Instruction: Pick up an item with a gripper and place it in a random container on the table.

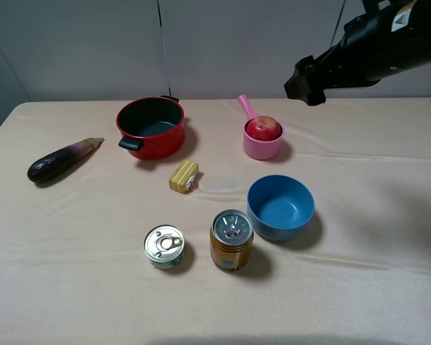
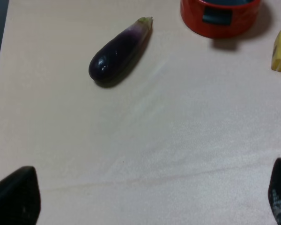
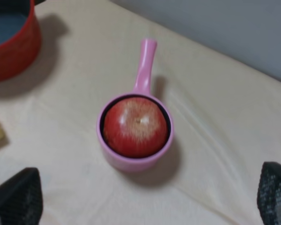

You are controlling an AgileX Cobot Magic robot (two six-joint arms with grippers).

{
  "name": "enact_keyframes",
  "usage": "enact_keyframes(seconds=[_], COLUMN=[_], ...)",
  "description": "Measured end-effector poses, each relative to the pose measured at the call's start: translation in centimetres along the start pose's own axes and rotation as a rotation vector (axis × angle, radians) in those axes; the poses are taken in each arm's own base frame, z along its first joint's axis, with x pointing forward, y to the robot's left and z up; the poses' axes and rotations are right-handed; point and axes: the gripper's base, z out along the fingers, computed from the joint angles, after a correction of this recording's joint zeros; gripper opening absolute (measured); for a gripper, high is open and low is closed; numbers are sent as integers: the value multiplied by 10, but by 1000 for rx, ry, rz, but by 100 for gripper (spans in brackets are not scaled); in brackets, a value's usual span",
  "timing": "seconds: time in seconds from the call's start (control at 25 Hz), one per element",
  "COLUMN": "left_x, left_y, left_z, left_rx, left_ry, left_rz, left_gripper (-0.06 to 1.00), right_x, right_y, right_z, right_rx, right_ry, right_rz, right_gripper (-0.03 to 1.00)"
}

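The round red fruit (image 1: 263, 128) sits inside the small pink saucepan (image 1: 262, 149) at the back middle of the table (image 1: 388, 215). In the right wrist view the fruit (image 3: 136, 126) fills the saucepan (image 3: 131, 163), and the pan's handle points away from the camera. My right gripper (image 1: 305, 83) hangs above and to the right of the saucepan, open and empty; its fingertips show wide apart in its wrist view (image 3: 145, 206). My left gripper (image 2: 147, 201) is open and empty over bare cloth near the eggplant; it is out of the exterior view.
A red pot (image 1: 151, 128) with black handles stands at the back left. A dark purple eggplant (image 1: 61, 159) lies at the far left. A yellow block (image 1: 184, 176) lies mid-table, with a blue bowl (image 1: 280, 207) to its right. Two cans (image 1: 164, 246) (image 1: 231, 239) stand in front.
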Motion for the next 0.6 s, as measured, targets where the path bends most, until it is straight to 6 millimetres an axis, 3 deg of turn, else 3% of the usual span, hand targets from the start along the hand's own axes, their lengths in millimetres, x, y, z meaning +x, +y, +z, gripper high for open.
enact_keyframes(seconds=[0.16,0.6], left_x=[0,0], left_y=[0,0], left_z=[0,0], left_rx=[0,0], left_ry=[0,0], left_rz=[0,0], left_gripper=[99,99], right_x=[8,57], right_y=[1,6], right_z=[-20,-93], right_rx=[-2,-2], right_ry=[23,88], right_rz=[15,81], right_gripper=[69,69])
